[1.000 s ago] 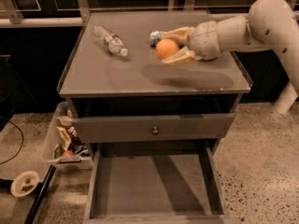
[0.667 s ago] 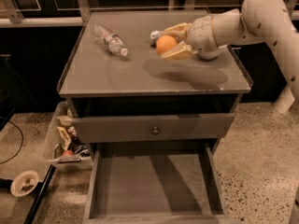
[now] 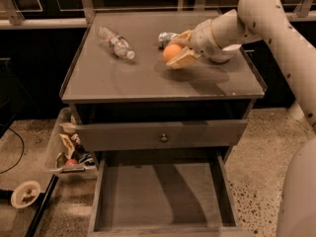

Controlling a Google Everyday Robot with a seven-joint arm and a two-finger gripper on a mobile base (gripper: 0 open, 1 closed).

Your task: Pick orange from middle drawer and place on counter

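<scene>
The orange (image 3: pixel 172 52) is held between the tan fingers of my gripper (image 3: pixel 177 51), low over the counter (image 3: pixel 128 80) near its back middle. The gripper reaches in from the right on the white arm (image 3: pixel 256 14). The middle drawer (image 3: pixel 158 194) stands pulled open below, its grey floor bare. Above it is the closed drawer panel with a round knob (image 3: pixel 163 138).
A clear plastic bottle (image 3: pixel 115 42) lies on the counter's back left. A crumpled foil-like item (image 3: pixel 167 37) sits just behind the orange. A white bowl (image 3: pixel 224 53) is partly hidden behind the arm. A bin of clutter (image 3: pixel 69 147) stands on the floor left of the cabinet.
The gripper with the orange has moved a little to the left and lower, close to the counter's surface.
</scene>
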